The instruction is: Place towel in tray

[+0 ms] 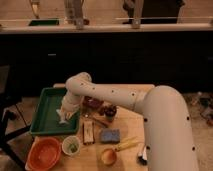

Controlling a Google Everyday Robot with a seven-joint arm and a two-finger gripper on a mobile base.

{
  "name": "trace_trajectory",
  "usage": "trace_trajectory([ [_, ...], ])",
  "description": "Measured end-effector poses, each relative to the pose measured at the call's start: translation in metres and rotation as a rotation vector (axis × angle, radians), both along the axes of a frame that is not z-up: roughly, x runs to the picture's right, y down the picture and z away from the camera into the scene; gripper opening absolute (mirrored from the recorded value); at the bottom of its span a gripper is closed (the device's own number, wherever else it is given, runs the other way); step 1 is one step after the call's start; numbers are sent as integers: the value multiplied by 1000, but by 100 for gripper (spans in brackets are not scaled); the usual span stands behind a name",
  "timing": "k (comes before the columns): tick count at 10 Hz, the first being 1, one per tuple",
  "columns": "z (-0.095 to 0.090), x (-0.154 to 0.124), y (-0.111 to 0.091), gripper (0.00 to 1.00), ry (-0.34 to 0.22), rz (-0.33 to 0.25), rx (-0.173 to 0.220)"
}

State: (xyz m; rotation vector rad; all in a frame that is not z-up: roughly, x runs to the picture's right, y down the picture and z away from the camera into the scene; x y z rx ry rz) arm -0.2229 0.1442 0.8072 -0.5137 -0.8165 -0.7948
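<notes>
The green tray (46, 107) lies on the left part of the wooden table (127, 127). My white arm reaches in from the lower right and bends down over the tray. My gripper (64, 116) is low over the tray's right half. A pale crumpled piece that looks like the towel (62, 120) is at the gripper's tip, just above or on the tray floor. I cannot tell whether it touches the tray.
An orange bowl (44, 152) and a small white bowl (71, 146) stand in front of the tray. A brown block (88, 131), a blue sponge (109, 135), a yellow item (127, 145), a round cup (108, 156) and dark red items (100, 106) lie to the right. A dark counter runs behind.
</notes>
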Motion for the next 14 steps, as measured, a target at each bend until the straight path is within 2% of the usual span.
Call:
trace_trajectory([
  [5,5,-4,-7,0,-24,37,-11],
  [7,6,-3,-9,7,-21,39,-11],
  [12,6,-6,-11,61,-21,54,-25],
  [14,7,-6,-11,78,-22,58,-27],
])
